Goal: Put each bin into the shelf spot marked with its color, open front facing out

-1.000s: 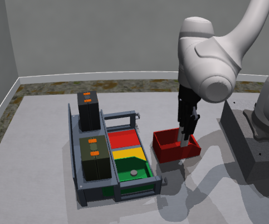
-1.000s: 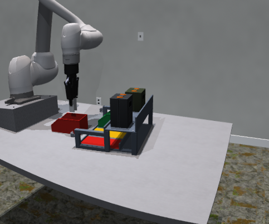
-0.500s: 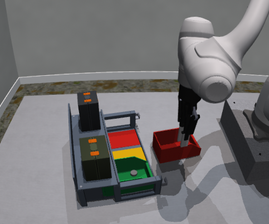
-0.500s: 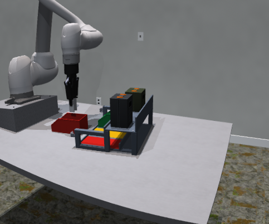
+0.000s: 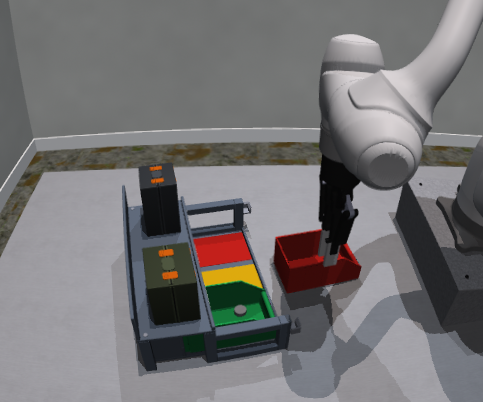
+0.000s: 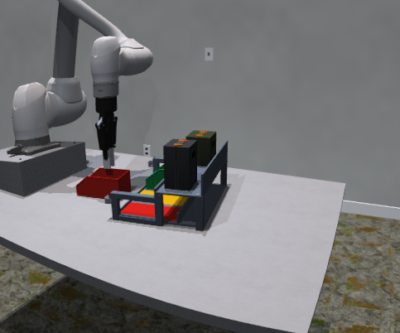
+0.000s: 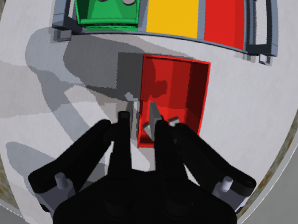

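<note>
The red bin (image 5: 303, 274) (image 6: 106, 186) (image 7: 187, 95) stands upright on the table in front of the shelf, its low front toward the robot base. Small grey parts (image 7: 173, 121) lie in it near that front. My gripper (image 5: 327, 251) (image 6: 108, 164) (image 7: 141, 110) points down with its fingers a narrow gap apart, one inside the bin and one outside a side wall; I see no grip on the wall. The green bin (image 5: 223, 295) (image 6: 155, 179) (image 7: 107, 14) sits in the shelf with round grey parts (image 5: 240, 310). The yellow mark (image 5: 233, 276) (image 6: 172, 199) (image 7: 172, 17) and red mark (image 5: 223, 249) (image 6: 139, 209) (image 7: 224, 22) are bare.
The shelf (image 5: 253, 327) (image 6: 159, 211) has end frames and a low front lip. On its upper board stand a black case (image 5: 160, 210) (image 6: 180, 166) and an olive case (image 5: 173, 300) (image 6: 203, 149). The robot's grey base block (image 5: 438, 270) (image 6: 52, 170) is to the right of the red bin in the top view.
</note>
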Robot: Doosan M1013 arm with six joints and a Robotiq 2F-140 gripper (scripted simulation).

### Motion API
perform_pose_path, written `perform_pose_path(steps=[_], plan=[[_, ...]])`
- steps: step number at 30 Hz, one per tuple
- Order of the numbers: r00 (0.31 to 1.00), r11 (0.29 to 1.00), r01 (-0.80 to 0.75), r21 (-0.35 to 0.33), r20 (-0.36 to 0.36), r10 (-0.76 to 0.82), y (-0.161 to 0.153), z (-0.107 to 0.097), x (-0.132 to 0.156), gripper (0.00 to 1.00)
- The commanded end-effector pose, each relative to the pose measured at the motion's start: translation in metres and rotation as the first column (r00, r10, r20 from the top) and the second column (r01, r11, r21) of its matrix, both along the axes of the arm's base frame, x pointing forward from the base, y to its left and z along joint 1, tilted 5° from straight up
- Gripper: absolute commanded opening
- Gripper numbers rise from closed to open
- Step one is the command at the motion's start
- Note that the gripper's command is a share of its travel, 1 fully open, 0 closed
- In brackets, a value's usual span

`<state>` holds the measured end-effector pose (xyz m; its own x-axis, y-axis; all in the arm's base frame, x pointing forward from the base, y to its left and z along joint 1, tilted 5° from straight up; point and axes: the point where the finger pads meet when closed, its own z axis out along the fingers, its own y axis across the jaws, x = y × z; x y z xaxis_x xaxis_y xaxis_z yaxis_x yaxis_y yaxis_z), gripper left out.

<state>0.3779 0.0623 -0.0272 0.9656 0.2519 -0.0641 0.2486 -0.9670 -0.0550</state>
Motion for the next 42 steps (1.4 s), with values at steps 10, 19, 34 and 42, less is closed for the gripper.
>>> perform_pose_path(steps=[10,19,34,42], plan=[[1.000,1.000,0.000,0.000,0.000,0.000,0.001,-0.013,-0.001,0.24],[1.000,1.000,0.000,0.000,0.000,0.000,0.001,-0.022,-0.002,0.24],[1.000,1.000,0.000,0.000,0.000,0.000,0.001,-0.034,-0.003,0.24],[1.000,1.000,0.000,0.000,0.000,0.000,0.001,-0.036,-0.003,0.24]])
